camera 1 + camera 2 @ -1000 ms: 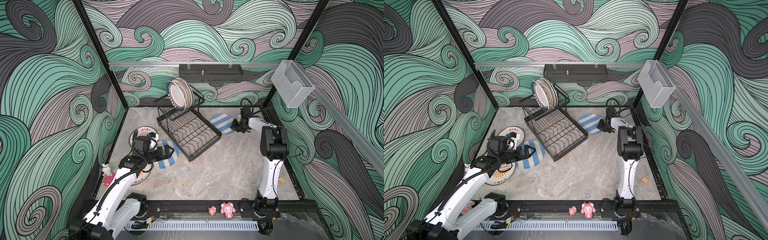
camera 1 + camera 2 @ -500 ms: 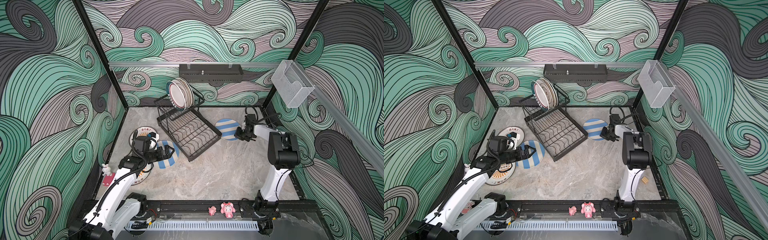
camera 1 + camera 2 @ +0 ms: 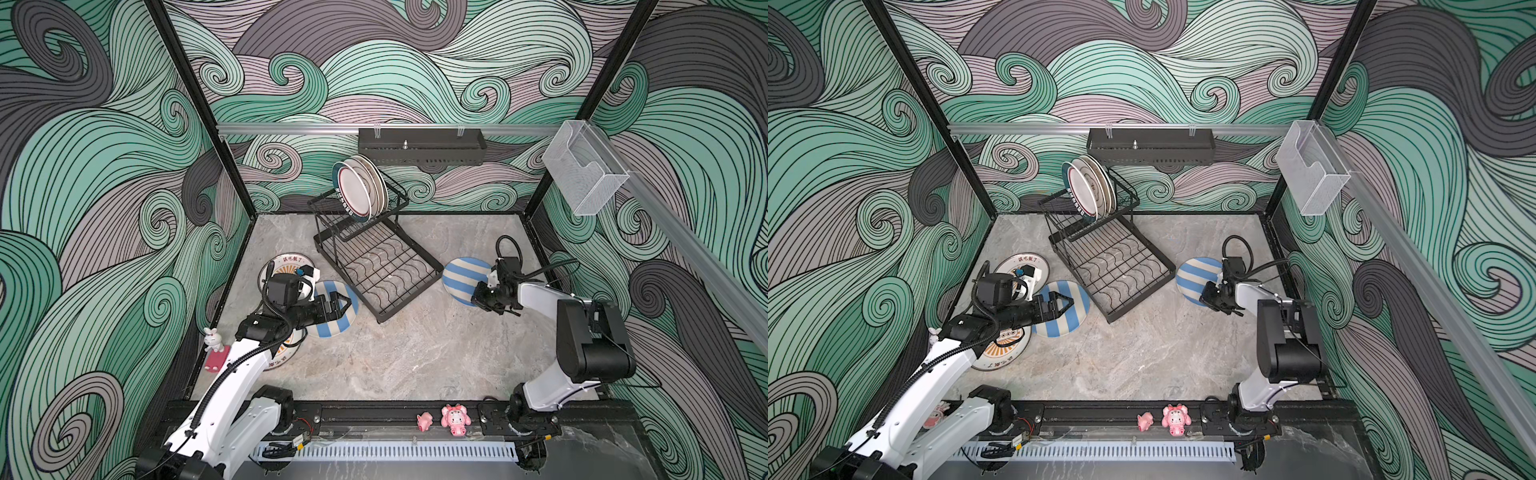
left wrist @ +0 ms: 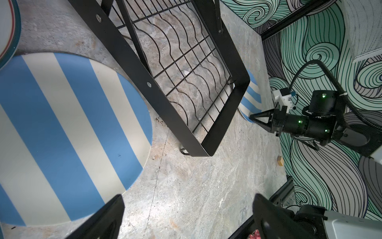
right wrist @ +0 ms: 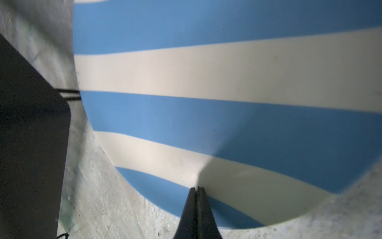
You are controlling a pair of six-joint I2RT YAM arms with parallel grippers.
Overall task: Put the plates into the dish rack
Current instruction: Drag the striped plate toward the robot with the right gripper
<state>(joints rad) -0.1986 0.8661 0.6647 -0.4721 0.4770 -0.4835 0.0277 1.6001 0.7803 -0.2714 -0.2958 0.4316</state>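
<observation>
Sunburst plate (image 3: 1005,351) half under left arm (image 3: 934,365)

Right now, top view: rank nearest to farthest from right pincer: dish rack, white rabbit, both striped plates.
From the right pincer:
1. Right striped plate, at its tips.
2. Dish rack, centre.
3. Left striped plate, beyond rack.
4. White rabbit, far left.

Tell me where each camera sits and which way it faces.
Both top views: high above the arms' bases, looking down on the dish rack, left arm and right arm.
Left wrist: on the left arm, looking past its open jaws over a blue-striped plate toward the right arm.
Right wrist: looking along its shut jaws onto the other blue-striped plate.
Shared: top views and left wrist show both plates.
</observation>
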